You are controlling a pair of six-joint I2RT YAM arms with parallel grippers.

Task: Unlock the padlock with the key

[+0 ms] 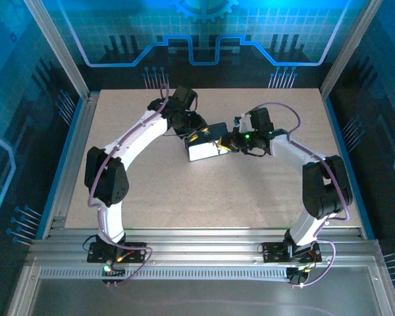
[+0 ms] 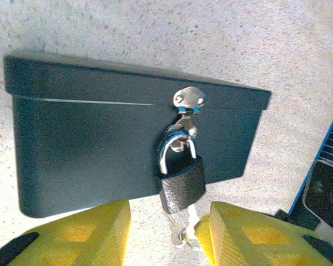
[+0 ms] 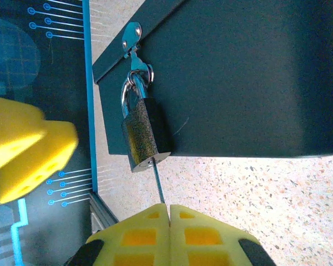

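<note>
While right fingers (image 3: 139,235) pinch it, the key (image 3: 159,185) meets the padlock (image 3: 145,133).

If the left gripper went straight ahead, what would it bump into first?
Probably the padlock, hanging right between the left gripper's open jaws. The tin is behind it. Depth is unclear, so the key under the padlock might touch first.

Our top view looked down from high behind; both wrist views sat close, sharing the dark rectangular tin (image 2: 89,149) and grey textured padlock (image 2: 181,185).
</note>
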